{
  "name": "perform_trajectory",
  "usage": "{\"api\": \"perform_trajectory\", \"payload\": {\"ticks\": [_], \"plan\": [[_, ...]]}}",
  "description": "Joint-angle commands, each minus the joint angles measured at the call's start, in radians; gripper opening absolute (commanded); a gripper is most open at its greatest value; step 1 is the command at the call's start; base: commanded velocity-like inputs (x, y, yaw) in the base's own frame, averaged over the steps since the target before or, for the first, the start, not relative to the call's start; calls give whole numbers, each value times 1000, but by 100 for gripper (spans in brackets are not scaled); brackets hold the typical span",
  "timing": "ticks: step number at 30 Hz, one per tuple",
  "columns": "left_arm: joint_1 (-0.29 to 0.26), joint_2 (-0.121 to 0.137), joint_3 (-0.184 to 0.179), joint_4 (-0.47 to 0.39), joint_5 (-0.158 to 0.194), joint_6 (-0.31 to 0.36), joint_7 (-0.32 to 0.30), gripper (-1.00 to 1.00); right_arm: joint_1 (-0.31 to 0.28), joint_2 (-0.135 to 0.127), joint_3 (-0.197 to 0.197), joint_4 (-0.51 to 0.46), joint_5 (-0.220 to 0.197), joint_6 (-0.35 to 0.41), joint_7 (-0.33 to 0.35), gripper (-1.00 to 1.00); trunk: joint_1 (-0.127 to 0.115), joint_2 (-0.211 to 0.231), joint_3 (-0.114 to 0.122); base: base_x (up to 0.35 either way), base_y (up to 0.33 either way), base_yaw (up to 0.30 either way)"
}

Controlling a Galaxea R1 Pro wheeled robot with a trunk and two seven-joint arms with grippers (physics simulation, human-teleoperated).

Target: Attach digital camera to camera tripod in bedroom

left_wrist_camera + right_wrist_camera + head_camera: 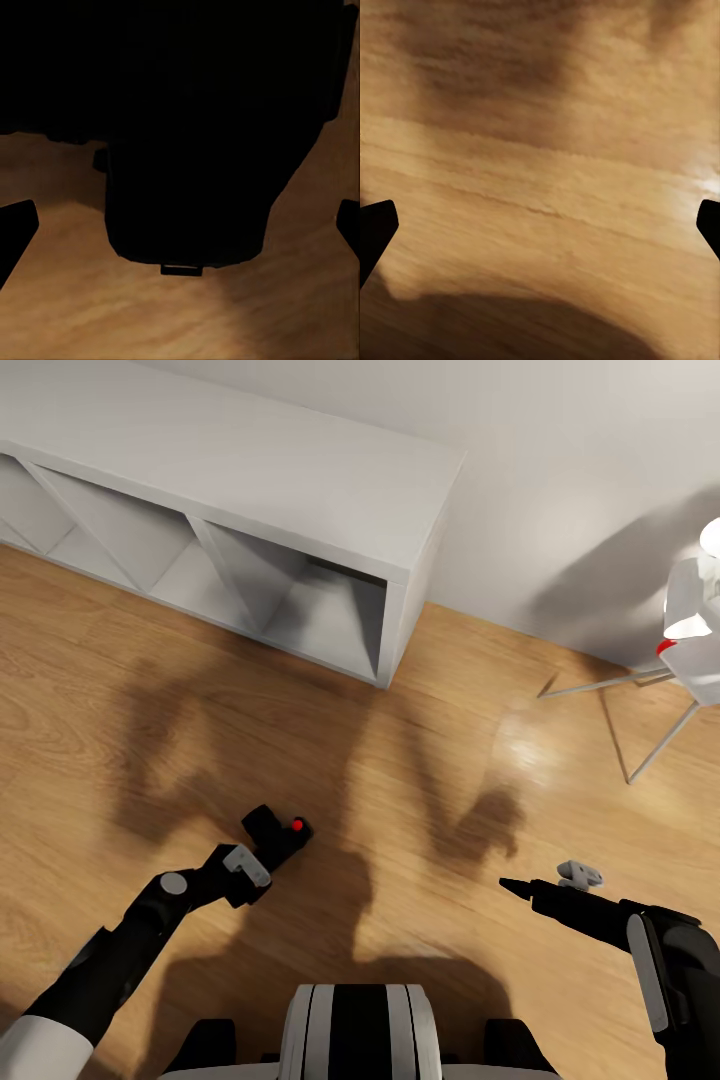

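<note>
Digital camera [277, 832] seen at 7 o'clock of head view, above wood floor [420, 780], at left gripper [262, 860] tips; grasp cannot be confirmed. Right gripper [515, 887] spread wide, nothing between. Risk judged: camera dropped if hold shallow. Left wrist view: camera underside [187, 150] fills frame close. Head view adds grey shelf [300, 510] at 11 o'clock, white camera tripod at 3 o'clock.

Black digital camera [277, 833] with a red dot; honey-brown plank floor [420, 780]; pale grey shelf [240, 490]; white camera tripod.
</note>
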Motion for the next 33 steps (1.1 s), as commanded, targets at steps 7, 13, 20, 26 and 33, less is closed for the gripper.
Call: {"api": "perform_trajectory", "payload": {"ticks": [7,13,20,26,33], "plan": [[0,-6,-4,2,-10,3,-4,100,-1,0,-2,0,-5,7,1,100,0,0,-1,0,0,0],[0,-7,-4,4,-10,3,-4,100,-1,0,-2,0,-5,7,2,100,0,0,-1,0,0,0],[0,-19,1,6,-88,4,60,100,-1,0,-2,0,-5,7,3,100,0,0,-1,0,0,0],[0,-39,4,7,-101,4,100,100,-1,0,-2,-1,-5,7,4,100,0,0,-1,0,0,0],[-1,-49,6,8,-105,4,111,100,-1,0,-2,-2,-5,7,5,100,0,0,-1,0,0,0]]}}
